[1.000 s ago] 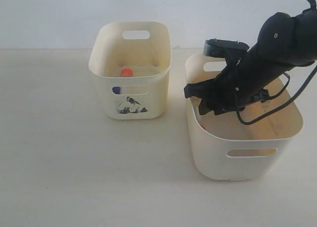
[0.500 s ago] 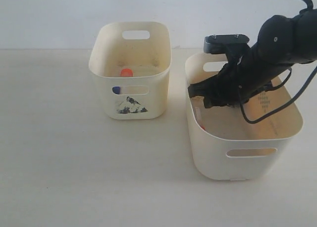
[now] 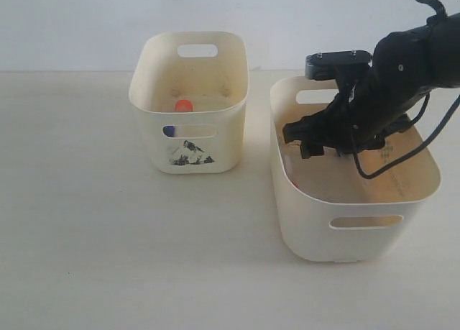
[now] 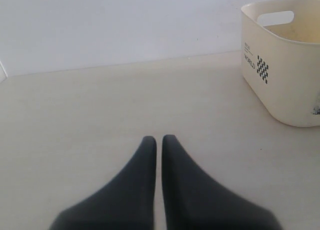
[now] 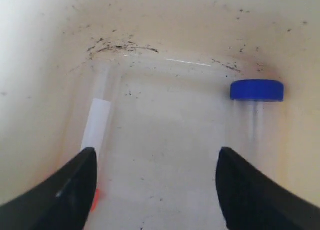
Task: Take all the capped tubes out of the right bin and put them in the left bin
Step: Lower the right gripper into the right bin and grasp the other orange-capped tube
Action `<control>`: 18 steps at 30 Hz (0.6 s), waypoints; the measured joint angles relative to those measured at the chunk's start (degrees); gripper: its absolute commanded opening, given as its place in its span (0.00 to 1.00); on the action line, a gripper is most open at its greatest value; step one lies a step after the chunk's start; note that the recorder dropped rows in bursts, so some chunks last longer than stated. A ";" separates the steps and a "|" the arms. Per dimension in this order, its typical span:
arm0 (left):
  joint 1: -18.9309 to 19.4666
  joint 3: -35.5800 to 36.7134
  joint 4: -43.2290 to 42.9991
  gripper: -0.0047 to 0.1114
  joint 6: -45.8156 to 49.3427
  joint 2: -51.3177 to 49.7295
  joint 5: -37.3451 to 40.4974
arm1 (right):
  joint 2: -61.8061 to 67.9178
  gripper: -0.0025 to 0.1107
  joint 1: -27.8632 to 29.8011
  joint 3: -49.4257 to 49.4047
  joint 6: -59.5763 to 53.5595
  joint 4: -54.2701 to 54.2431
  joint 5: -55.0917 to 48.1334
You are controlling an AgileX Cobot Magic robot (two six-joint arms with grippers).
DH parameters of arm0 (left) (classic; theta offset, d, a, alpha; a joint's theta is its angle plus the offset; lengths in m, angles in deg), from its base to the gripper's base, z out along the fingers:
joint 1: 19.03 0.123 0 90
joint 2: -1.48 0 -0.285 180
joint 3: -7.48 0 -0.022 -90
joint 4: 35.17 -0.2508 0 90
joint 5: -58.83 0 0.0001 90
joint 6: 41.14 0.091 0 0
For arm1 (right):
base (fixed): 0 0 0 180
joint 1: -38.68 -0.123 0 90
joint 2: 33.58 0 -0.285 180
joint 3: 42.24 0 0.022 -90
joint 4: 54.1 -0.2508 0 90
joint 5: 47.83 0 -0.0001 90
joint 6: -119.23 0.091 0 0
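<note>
Two cream bins stand apart on a pale table (image 3: pixel 108 236). The wider right bin (image 3: pixel 309 229) holds two capped tubes. A blue-capped tube (image 5: pixel 256 90) sits close to one wall. Across the floor from it is an orange-capped tube (image 5: pixel 97 122) with a white label strip, its cap half hidden behind a finger. The right gripper (image 5: pixel 156 155) hangs inside this bin between the two, jaws spread wide and grasping nothing. From across the room the black right arm (image 3: pixel 402 64) blocks the view of much of that bin's inside. The narrower left bin (image 3: pixel 230 129), with a picture sticker on its front, shows an orange cap (image 3: pixel 184 106) on its floor and a blue cap (image 3: pixel 169 131) through the front handle slot. The left gripper (image 4: pixel 156 140) hovers high over bare table away from the left bin, jaws clenched on nothing. The count: two bins, two grippers and four caps, with one orange and one blue in each bin
</note>
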 measured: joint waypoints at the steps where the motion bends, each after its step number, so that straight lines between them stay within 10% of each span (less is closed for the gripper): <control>1: 0.00 0.00 0.00 0.08 0.00 0.00 0.00 | 0.00 0.60 0.00 0.00 0.24 0.24 0.00; 8: 0.00 0.00 0.00 0.08 0.00 0.00 0.00 | 0.00 0.84 0.00 0.00 0.63 3.78 -1.46; 18: 0.00 0.00 0.00 0.08 0.00 0.00 0.00 | 0.00 0.83 -0.03 0.00 3.14 8.14 -2.05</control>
